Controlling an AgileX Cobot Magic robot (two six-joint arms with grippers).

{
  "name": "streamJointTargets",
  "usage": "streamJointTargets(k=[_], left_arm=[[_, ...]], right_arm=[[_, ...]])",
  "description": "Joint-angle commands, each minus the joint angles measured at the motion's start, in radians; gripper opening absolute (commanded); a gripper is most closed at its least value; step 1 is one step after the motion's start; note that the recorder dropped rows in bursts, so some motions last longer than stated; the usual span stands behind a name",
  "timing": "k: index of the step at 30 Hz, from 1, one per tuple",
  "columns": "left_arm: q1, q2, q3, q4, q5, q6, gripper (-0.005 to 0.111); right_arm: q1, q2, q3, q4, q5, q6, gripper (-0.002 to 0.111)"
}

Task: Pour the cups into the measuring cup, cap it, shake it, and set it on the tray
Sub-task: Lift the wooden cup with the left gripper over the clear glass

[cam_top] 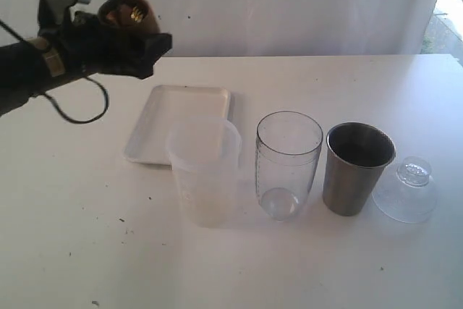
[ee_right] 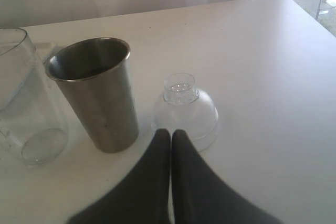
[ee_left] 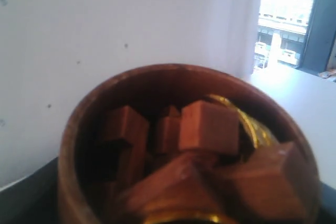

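My left gripper is shut on the brown wooden cup, held high above the table's back left. In the left wrist view the wooden cup fills the frame, holding several brown blocks and something gold; the fingers are hidden. The clear measuring cup stands empty mid-table, also the measuring cup in the right wrist view. The steel tumbler stands right of it. The white tray lies behind. My right gripper is shut and empty, near the clear domed cap.
A frosted plastic jug stands in front of the tray, left of the measuring cup. The domed cap rests at the far right. A black cable loops under the left arm. A white wall backs the table.
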Motion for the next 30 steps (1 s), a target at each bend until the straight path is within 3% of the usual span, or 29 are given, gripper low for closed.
streamJointTargets(k=[1,6,14,26,30], left_arm=[[-0.103,0.044,-0.158,0.014,0.111,0.003,0.000],[-0.196,0.134,-0.302,0.099,0.135,0.022,0.000],[-0.290,0.259,-0.415,0.106,0.195,0.246,0.000],[-0.321,0.296,-0.433,0.106,0.201,0.605,0.000],[-0.321,0.294,-0.433,0.106,0.169,0.652,0.000]], right_arm=[[0.002,-0.006,0.005,-0.006,-0.007,-0.007,0.000],[0.002,-0.006,0.005,-0.006,-0.007,-0.007,0.000],[0.002,-0.006,0.005,-0.006,-0.007,0.004,0.000],[0.002,-0.006,0.005,-0.006,-0.007,0.007,0.000],[0.002,-0.006,0.005,-0.006,-0.007,0.007,0.000]])
